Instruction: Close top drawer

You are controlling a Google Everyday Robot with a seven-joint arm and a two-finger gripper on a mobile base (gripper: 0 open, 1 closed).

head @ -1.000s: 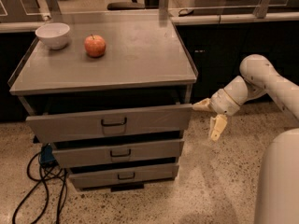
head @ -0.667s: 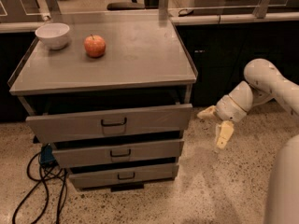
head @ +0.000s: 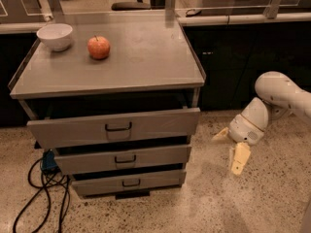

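Note:
The top drawer [head: 114, 126] is a wide grey front with a small black handle [head: 118, 127]. It stands pulled out from the grey cabinet, with a dark gap behind it. My gripper [head: 229, 147] hangs to the right of the cabinet, apart from the drawer's right end, above the floor. Its two pale fingers [head: 240, 158] are spread apart and hold nothing. The white arm [head: 282, 93] reaches in from the right.
Two narrower grey drawers [head: 124, 158] sit below the top one. On the cabinet top [head: 141, 57] stand a white bowl [head: 55, 35] and a red apple [head: 98, 47]. Black cables [head: 41, 188] and a blue plug lie on the floor at left. A dark counter runs behind.
My gripper has drawn back to the right, away from the top drawer's right end. The drawer has not moved.

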